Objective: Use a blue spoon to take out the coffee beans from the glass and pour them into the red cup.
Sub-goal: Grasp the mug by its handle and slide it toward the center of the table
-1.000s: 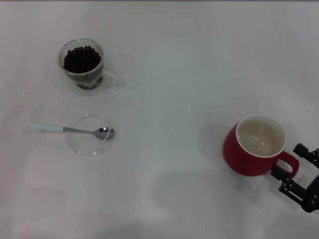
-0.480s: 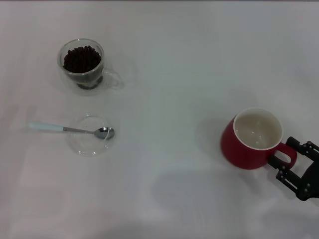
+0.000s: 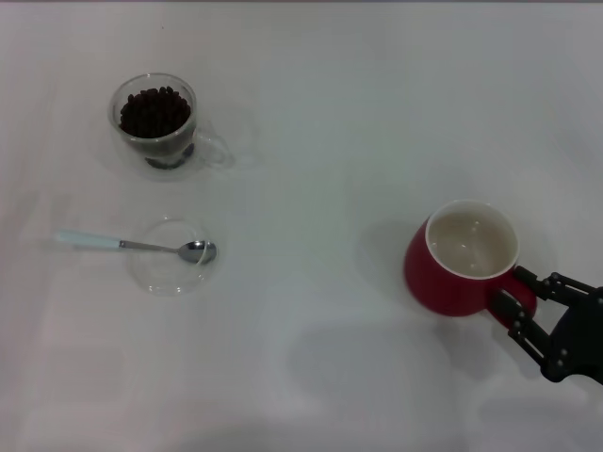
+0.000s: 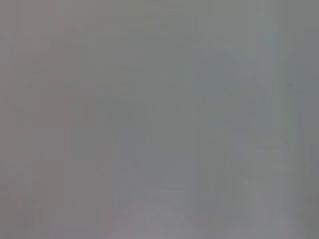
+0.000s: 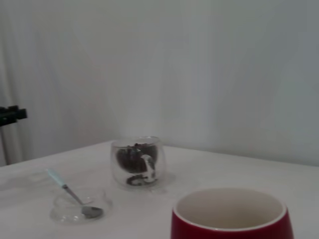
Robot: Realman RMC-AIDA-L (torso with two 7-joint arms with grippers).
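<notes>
Nearest in the head view, at the lower right: the right gripper [image 3: 516, 303], fingers closing around the loop handle of the red cup [image 3: 462, 259], not yet holding the mug at the right side of the white tabletop [image 3: 330, 141]. Inside the cup only the cream-white lining, no beans visible in either the head view or the right wrist view [image 5: 232, 219]. Well apart to the left, a flat clear glass dish [image 3: 171, 256] with the metal bowl of the blue spoon [image 3: 132, 245] resting in it, pale handle pointing out over the rim away from the cup; spoon untouched by any gripper. Farthest back on the left, beyond the dish, the glass [image 3: 155, 122], upright, side handle turned toward the cup's side, filled with a dark heap of coffee beans [image 3: 153, 111] nearly up to the rim; none loose on the tabletop as far as can be made out. Left gripper nowhere in the head view, left wrist view a featureless grey. Judged from this layout, task at a very early stage: nothing scooped, nothing poured, spoon yet to be picked up; only the cup about to be gripped, probably for positioning nearer the glass.
</notes>
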